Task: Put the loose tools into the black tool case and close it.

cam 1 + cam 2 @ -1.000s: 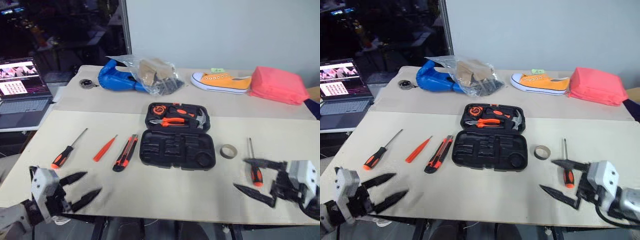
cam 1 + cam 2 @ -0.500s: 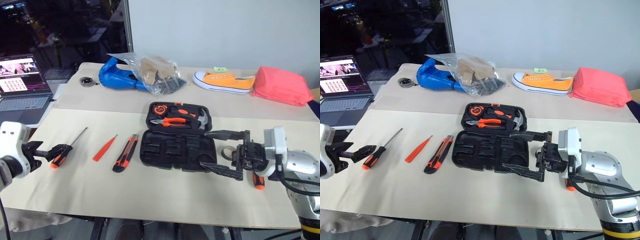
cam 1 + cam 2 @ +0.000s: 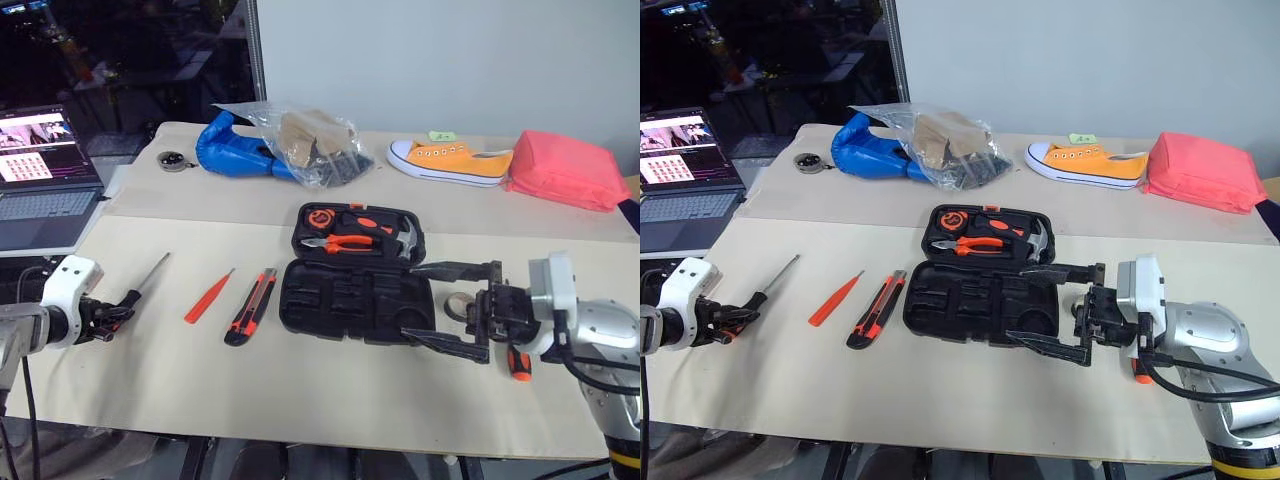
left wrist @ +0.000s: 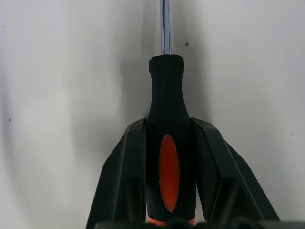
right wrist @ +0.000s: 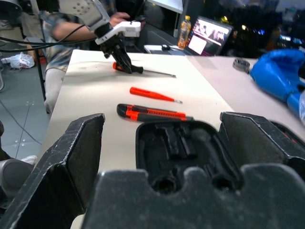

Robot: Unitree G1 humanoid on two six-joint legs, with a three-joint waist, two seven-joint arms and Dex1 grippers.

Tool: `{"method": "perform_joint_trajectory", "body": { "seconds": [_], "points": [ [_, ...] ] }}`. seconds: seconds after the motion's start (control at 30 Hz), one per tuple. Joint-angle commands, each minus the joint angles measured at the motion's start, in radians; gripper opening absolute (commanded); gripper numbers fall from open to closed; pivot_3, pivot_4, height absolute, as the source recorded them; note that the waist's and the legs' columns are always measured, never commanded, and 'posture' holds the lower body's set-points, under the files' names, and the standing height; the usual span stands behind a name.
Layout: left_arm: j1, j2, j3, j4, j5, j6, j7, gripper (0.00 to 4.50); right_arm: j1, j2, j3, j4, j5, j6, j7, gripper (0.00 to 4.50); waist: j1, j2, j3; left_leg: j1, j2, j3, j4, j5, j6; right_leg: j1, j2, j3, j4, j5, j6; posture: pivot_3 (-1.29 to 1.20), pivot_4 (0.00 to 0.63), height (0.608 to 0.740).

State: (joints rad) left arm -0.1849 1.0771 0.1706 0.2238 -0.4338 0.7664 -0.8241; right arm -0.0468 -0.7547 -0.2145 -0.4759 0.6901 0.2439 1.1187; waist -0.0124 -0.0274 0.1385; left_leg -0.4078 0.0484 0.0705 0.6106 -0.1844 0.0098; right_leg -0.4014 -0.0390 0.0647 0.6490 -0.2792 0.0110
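- Left gripper [image 4: 169,167] has its two black fingers [image 4: 126,181] pressed against both sides of the black-and-orange screwdriver [image 4: 166,143] handle, so it's pinching that tool near the table's left edge. The steel shaft points away from the fingers along the tabletop.
- Right gripper [image 3: 455,308] hangs spread wide with nothing in it, just in front of the right end of the black tool case [image 3: 355,297].
- What could go wrong: the grab sits low on a rounded handle that tapers toward the shaft. If the squeeze is light, the screwdriver probably swivels or slides out on the lift, and a drop that close to the edge could send it off the table [image 3: 300,370].
- Another risk: the long shaft sticks out ahead of the fingers, so on the carry it could clip the slim orange screwdriver [image 3: 209,296] or the utility knife [image 3: 250,306], which both lie between this hand and the case.
- The case lies open in the middle of the table, well apart from the left gripper, with its empty moulded half nearest the robot and the pliers-and-hammer half behind it.
- The second black-and-orange screwdriver [image 3: 517,361] lies by the right gripper, partly hidden behind it, next to a roll of tape [image 3: 459,303].
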Motion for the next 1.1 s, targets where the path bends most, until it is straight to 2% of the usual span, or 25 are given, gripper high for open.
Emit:
{"method": "perform_joint_trajectory", "body": {
  "seconds": [0.03, 0.13, 0.23, 0.37, 0.47, 0.63, 0.73, 1.1],
  "points": [
    [-0.022, 0.046, 0.094, -0.11, -0.059, -0.087, -0.15, 0.85, 0.024, 0.014, -0.056, -0.023, 0.011, -0.003, -0.053, 4.5, 0.0, -0.002, 0.0, 0.0, 0.0, 0.0, 0.0, 0.0, 0.0, 0.0, 0.0, 0.0, 0.0, 0.0, 0.0, 0.0, 0.15, 0.74],
    [-0.114, 0.091, 0.056, -0.293, -0.146, -0.01, -0.266, 0.85, 0.052, 0.029, -0.097, -0.022, 0.02, 0.006, -0.114, 4.5, 0.007, -0.004, 0.0, -0.002, 0.0, -0.001, 0.001, 0.0, 0.0, 0.0, 0.0, -0.002, 0.0, 0.0, 0.0, 0.0, 0.15, 0.74],
    [-0.286, 0.074, -0.126, -0.385, -0.093, -0.037, -0.348, 0.85, 0.096, 0.03, -0.128, -0.02, -0.008, -0.015, -0.129, 4.5, 0.019, 0.0, -0.002, -0.003, 0.0, 0.0, 0.002, 0.0, 0.0, 0.0, 0.0, -0.003, -0.001, 0.0, 0.001, 0.0, 0.15, 0.74],
    [-0.62, -0.124, -0.483, -0.27, 0.143, -0.16, -0.454, 0.85, 0.195, 0.019, -0.211, -0.004, -0.04, -0.068, -0.099, 4.5, 0.035, 0.005, -0.004, 0.002, -0.008, 0.004, 0.005, 0.0, 0.001, 0.01, 0.001, -0.002, -0.001, -0.003, 0.005, 0.0, 0.15, 0.74],
    [-0.758, -0.274, -0.638, -0.093, 0.287, -0.293, -0.493, 0.85, 0.244, 0.008, -0.271, 0.013, -0.047, -0.084, -0.082, 4.5, 0.023, 0.005, -0.004, 0.001, -0.008, 0.003, 0.008, 0.0, 0.001, 0.012, 0.004, 0.001, -0.001, -0.003, 0.006, 0.0, 0.15, 0.74],
    [-0.879, -0.469, -0.736, 0.198, 0.422, -0.446, -0.498, 0.85, 0.315, 0.008, -0.341, 0.004, -0.045, -0.086, -0.078, 4.5, -0.003, 0.004, -0.003, -0.002, -0.004, -0.003, 0.016, -0.005, 0.008, 0.012, 0.01, 0.004, -0.001, -0.003, 0.006, 0.0, 0.15, 0.74],
    [-0.929, -0.572, -0.758, 0.349, 0.48, -0.474, -0.469, 0.85, 0.332, 0.01, -0.348, -0.037, -0.039, -0.071, -0.098, 4.5, -0.006, 0.004, -0.003, -0.002, -0.003, -0.006, 0.016, -0.006, 0.01, 0.012, 0.012, 0.006, -0.001, -0.003, 0.006, 0.0, 0.15, 0.74],
    [-0.995, -0.672, -0.771, 0.585, 0.628, -0.584, -0.466, 0.85, 0.332, 0.015, -0.32, -0.135, -0.03, -0.031, -0.17, 4.5, -0.005, 0.005, -0.003, -0.004, -0.004, -0.009, 0.018, -0.006, 0.01, 0.013, 0.014, 0.006, -0.001, -0.003, 0.006, 0.0, 0.15, 0.74]
  ]
}}
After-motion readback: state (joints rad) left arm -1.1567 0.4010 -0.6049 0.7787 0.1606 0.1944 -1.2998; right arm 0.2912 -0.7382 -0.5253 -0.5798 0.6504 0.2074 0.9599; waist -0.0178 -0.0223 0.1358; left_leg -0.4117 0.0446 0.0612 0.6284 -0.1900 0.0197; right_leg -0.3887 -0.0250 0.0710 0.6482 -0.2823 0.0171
